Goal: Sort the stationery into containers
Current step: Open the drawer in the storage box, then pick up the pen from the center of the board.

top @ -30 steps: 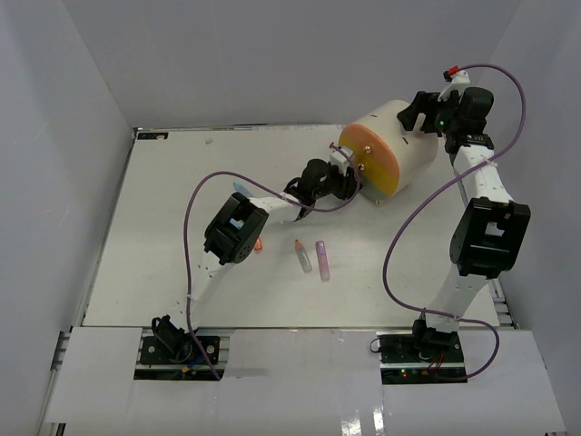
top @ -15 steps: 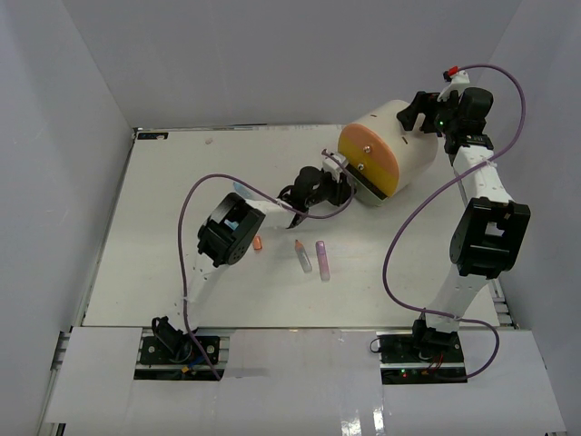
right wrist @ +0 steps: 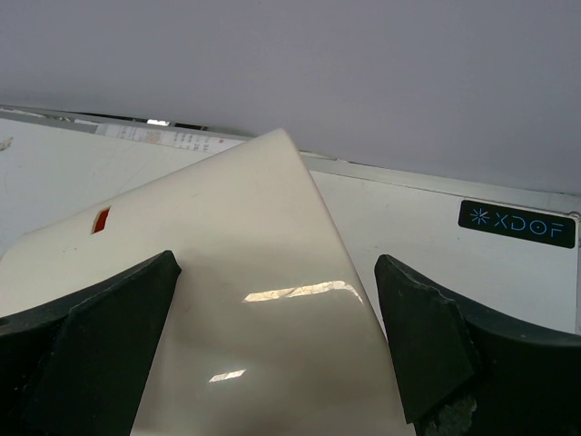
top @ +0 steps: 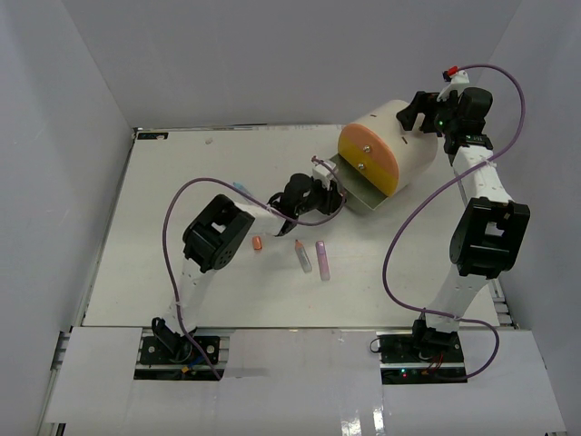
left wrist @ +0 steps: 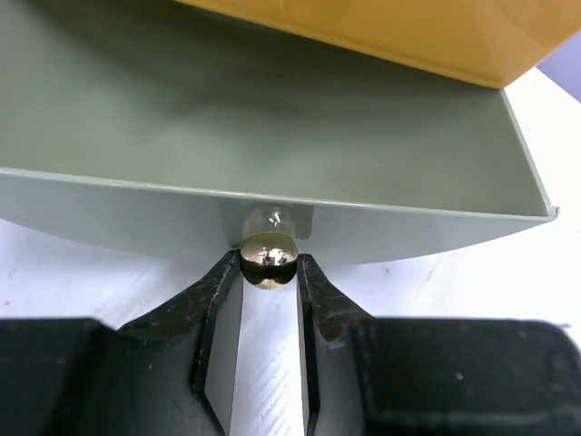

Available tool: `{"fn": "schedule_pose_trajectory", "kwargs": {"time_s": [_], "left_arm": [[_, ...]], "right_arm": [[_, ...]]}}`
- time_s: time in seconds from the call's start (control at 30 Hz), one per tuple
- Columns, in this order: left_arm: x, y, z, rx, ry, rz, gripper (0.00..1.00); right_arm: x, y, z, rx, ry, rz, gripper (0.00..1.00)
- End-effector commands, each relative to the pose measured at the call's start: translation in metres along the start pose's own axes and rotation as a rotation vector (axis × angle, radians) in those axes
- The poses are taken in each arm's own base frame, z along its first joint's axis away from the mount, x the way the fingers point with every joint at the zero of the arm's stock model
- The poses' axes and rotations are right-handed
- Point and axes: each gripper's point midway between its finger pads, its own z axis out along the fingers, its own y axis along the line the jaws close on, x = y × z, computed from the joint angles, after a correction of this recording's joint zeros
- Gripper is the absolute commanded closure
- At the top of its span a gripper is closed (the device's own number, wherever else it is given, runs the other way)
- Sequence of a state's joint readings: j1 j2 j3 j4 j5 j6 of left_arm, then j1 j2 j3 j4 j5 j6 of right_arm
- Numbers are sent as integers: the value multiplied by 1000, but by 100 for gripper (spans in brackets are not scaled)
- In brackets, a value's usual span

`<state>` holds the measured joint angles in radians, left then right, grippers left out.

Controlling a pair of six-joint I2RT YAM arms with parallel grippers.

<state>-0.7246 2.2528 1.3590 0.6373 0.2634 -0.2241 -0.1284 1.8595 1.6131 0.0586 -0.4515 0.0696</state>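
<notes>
Lettering appears only at right of the right wrist view: a dark label [right wrist: 516, 223] reading "XDOF". Left gripper [left wrist: 270, 265] pinches the shiny round metal knob [left wrist: 269, 247] of the grey-olive drawer [left wrist: 272, 118], which juts open from the large cream cylinder [top: 419, 156] at upper right of the top view. Right gripper [right wrist: 277, 272] straddles that cylinder, jaws wide; contact unclear. Purple marker [top: 322, 259], clear pen [top: 302, 256] and small orange cap [top: 258, 243] lie at centre.

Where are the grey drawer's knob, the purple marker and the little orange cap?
knob [left wrist: 269, 250], left wrist view, on its shiny round front.
purple marker [top: 322, 260], top view, middle of its barrel.
orange cap [top: 258, 243], top view, on its middle.
</notes>
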Motion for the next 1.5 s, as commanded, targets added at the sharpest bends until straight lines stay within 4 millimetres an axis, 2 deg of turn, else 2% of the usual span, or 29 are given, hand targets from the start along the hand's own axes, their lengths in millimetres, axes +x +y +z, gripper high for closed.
{"fn": "schedule_pose_trajectory", "kwargs": {"time_s": [0.0, 0.2, 0.27, 0.3, 0.33, 0.67, 0.7, 0.77, 0.8, 0.83, 0.87, 0.9, 0.93, 0.97, 1.03, 1.13, 1.2, 1.23, 1.27, 1.3, 1.33, 1.37, 1.4, 1.43, 1.47], "left_arm": [[-16, -15, -15, 21, -1, -25, 84], [-12, -13, -20, 2, 16, -29, 82], [-13, -13, -21, 0, 18, -25, 77], [-13, -13, -22, -2, 19, -24, 74], [-13, -12, -22, -7, 21, -26, 64], [-28, -16, -32, -18, 20, -22, 20], [-36, -19, -36, -17, 10, -20, 17], [-38, -20, -42, -30, 19, -36, 12], [-42, -20, -45, -35, 17, -42, 7], [-53, -23, -50, -40, 1, -43, 5], [-51, -21, -56, -66, 15, -64, 3], [-55, -20, -60, -81, 12, -74, 2], [-69, -24, -68, -87, -9, -75, 2], [-69, -24, -73, -106, 3, -97, 2], [-75, -17, -84, -166, -1, -124, 2], [-92, -6, -106, -263, -5, -194, 2], [-100, 7, -126, -350, 12, -259, 2], [-108, 15, -133, -393, 2, -280, 2], [-105, 29, -145, -440, 37, -309, 2], [-113, 32, -157, -457, 37, -330, 2], [-119, 35, -164, -461, 36, -362, 2], [-115, 52, -180, -507, 62, -396, 2], [-128, 53, -193, -514, 39, -412, 2], [-131, 59, -204, -530, 34, -434, 2], [-129, 73, -221, -575, 42, -454, 2]], "right_arm": [[5, -2, -2, 14, 11, -13, 5], [5, -1, -3, 15, 11, -13, 5], [4, -1, -5, 17, 9, -15, 5], [3, -1, -6, 20, 6, -20, 5], [0, 0, -8, 23, 2, -26, 5], [-27, 3, -26, 61, -37, -80, 8], [-30, 4, -28, 67, -40, -85, 8], [-38, 5, -37, 86, -53, -91, 9], [-48, 9, -44, 93, -74, -101, 9], [-52, 10, -48, 105, -84, -105, 9], [-51, 11, -51, 113, -84, -105, 9], [-61, 16, -59, 120, -107, -116, 9], [-64, 21, -62, 127, -112, -120, 9], [-63, 25, -64, 132, -112, -120, 10], [-74, 40, -74, 150, -137, -178, 10], [-67, 61, -85, 172, -115, -196, 10], [-54, 86, -92, 164, -95, -212, 10], [-46, 107, -91, 152, -83, -234, 9], [-37, 120, -92, 139, -69, -245, 9], [-19, 131, -96, 121, -39, -247, 9], [-6, 151, -96, 115, -18, -248, 7], [6, 163, -97, 100, 6, -246, 7], [13, 175, -103, 83, 13, -249, 6], [41, 192, -103, 69, 64, -262, 5], [53, 202, -105, 58, 83, -254, 5]]}}
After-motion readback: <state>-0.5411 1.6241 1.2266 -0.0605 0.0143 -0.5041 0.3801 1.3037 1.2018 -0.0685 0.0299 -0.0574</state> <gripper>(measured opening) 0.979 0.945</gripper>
